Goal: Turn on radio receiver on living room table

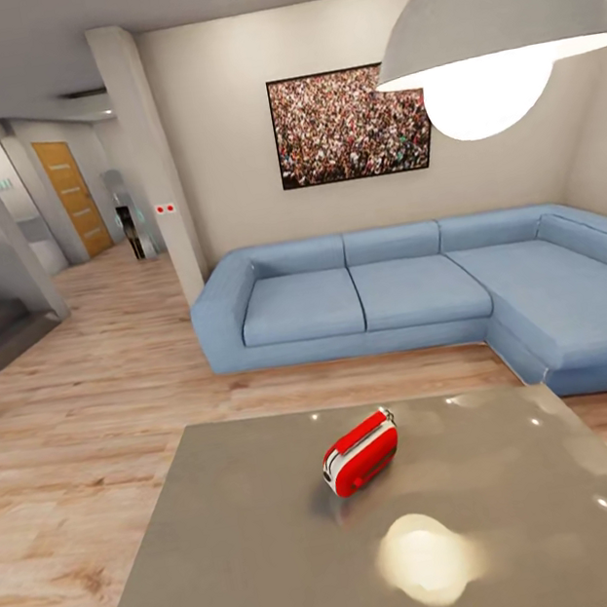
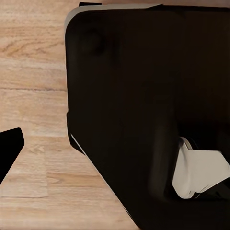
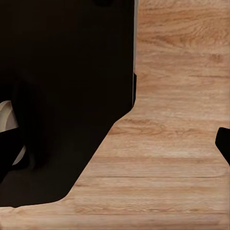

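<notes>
From the head camera, you have the radio [image 1: 360, 452] lying near the middle of the grey tabletop [image 1: 238, 561], a little right of the view's centre and straight ahead of you. Its long axis runs on a slant, the near end toward your left and the far end toward your right and the sofa [image 1: 420, 289]. No arm reaches over the tabletop here, so neither is plainly nearer; since the radio sits slightly right of centre, my guess is the right arm has the shorter way. The radio is red with white trim along its edge and a thin handle along its upper side; the dial cannot be made out from this angle, so you may have to find the switch once closer. A lamp's glare lies on the tabletop just in front of it. In the left wrist view you see wood floor [image 2: 33, 96] and the robot's dark body [image 2: 143, 96], with a dark tip at the edge; whether those fingers are apart or together cannot be told. The right wrist view gives the same: floor [image 3: 182, 143], dark body [image 3: 62, 96], finger state unknowable.
</notes>
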